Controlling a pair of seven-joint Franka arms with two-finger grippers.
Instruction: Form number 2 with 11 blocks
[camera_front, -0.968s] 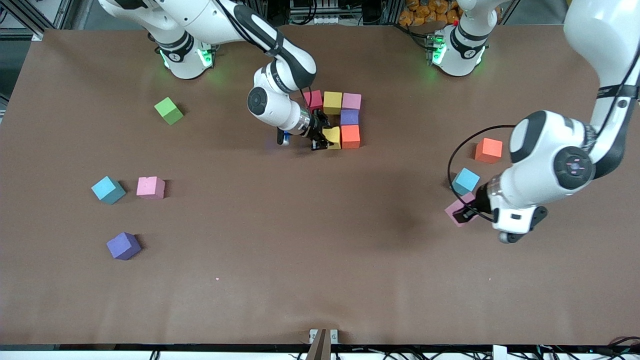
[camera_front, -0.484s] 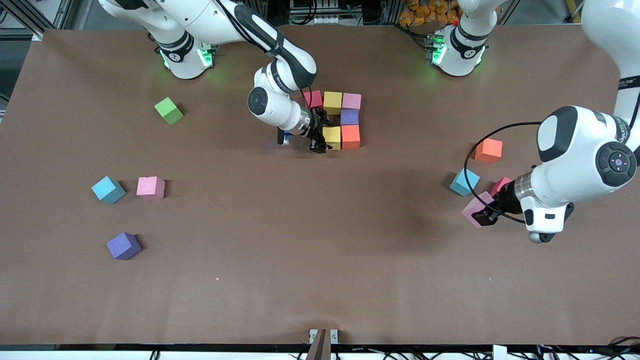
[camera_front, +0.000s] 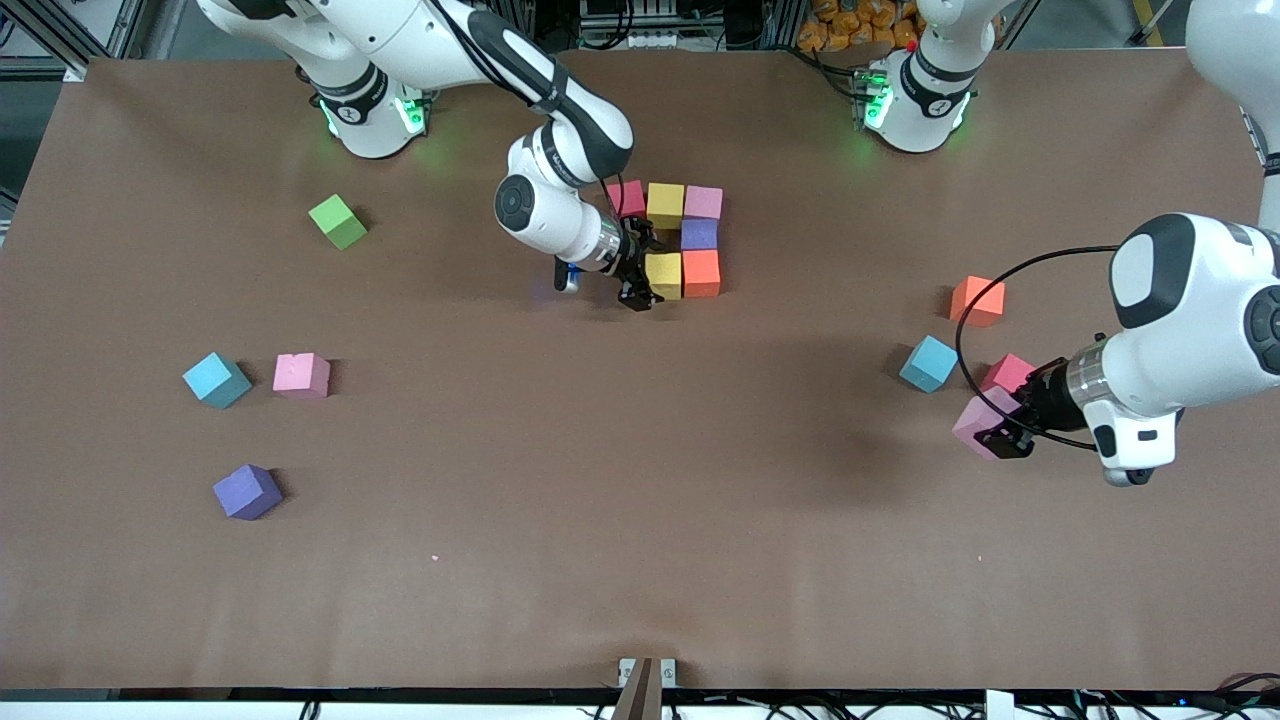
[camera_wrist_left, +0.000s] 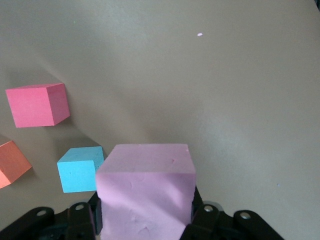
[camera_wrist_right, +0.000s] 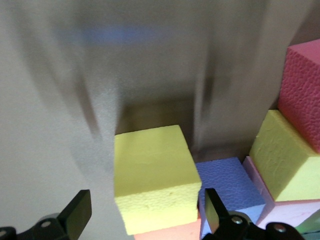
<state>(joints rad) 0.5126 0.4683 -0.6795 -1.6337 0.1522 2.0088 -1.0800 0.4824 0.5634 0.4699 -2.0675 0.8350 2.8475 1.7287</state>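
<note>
1. Right gripper (camera_front: 640, 280): low at the partial figure, fingers spread wide on either side of the yellow block (camera_front: 664, 275), which rests on the table, apparently just set down as the middle bar's next piece.
2. Figure so far: red block (camera_front: 629, 198), second yellow block (camera_front: 665, 204) and pink block (camera_front: 703, 202) in a row; purple block (camera_front: 699, 234) and orange block (camera_front: 701, 272) running nearer the camera; six matte foam cubes, faces touching.
3. Left gripper (camera_front: 1003, 432): over the table's left-arm end, fingers clamped on a pale pink block (camera_wrist_left: 145, 192), lifted clear, presumably bound for the figure.
4. Spare cubes beneath: light blue block (camera_front: 929, 363), another red block (camera_front: 1006, 373), another orange block (camera_front: 977, 300).
</note>
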